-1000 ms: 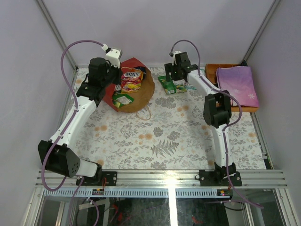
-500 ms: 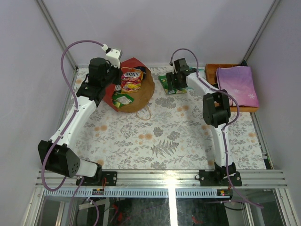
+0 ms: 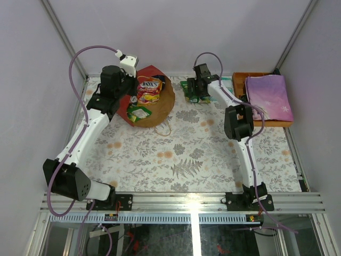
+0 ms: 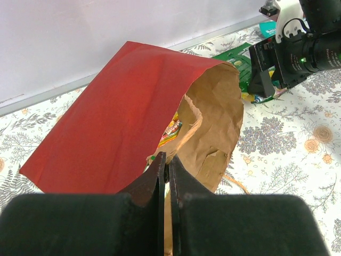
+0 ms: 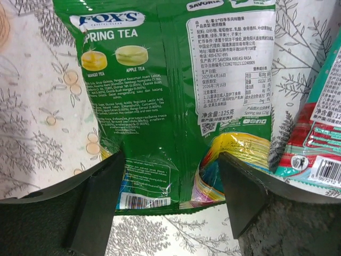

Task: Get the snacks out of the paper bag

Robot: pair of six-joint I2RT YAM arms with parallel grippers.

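Paper bag (image 3: 161, 110): on its side at the far-left corner of the table (image 3: 176, 154), red face up, mouth open toward the table's middle. At least three snacks are visible inside: a yellow-red packet (image 3: 149, 89) deep in the mouth, a dark one beside it and a green packet (image 3: 138, 112) near the rim. Whether more lie behind them cannot be told.

Left gripper (image 4: 165, 162): fingers pressed together on the bag's near rim, a strip of brown paper between them; it appears to be holding the mouth steady.

Removed snacks: a green Spring Tea packet (image 5: 154, 80) lies flat near the far edge, right of the bag, with a teal packet (image 5: 314, 133) just beside.

Right gripper (image 5: 169, 160): jaws spread wide, straddling the Spring Tea packet's lower end, gripping nothing.

Assessment: unloading is partly done; the step in hand appears to be picking up this packet. The next move calls for the right arm to close on the Spring Tea packet.
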